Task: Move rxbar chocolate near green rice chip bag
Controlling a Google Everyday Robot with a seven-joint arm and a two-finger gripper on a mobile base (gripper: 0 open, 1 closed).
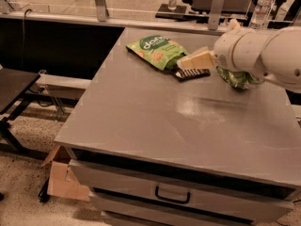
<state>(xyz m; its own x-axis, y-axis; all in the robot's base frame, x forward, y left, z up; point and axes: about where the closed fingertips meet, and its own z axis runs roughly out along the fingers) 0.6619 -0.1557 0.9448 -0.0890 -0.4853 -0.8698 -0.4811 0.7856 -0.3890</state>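
The rxbar chocolate [193, 73], a slim black bar with white text, lies flat on the grey table [155, 121], touching the right edge of the green rice chip bag [156, 51]. The bag is bright light green with white lettering and lies flat near the table's back edge. My gripper [195, 60] hovers well above the bar with its cream fingers [200, 60] pointing left. It is open and holds nothing. The white arm [263, 55] reaches in from the right.
A darker green wrinkled bag [239, 78] lies on the table, partly hidden behind the arm. Water bottles [259, 8] stand behind the glass at the back. A black stand [14, 88] and a cardboard box [61, 178] are to the left on the floor. Drawers [174, 197] are under the table.
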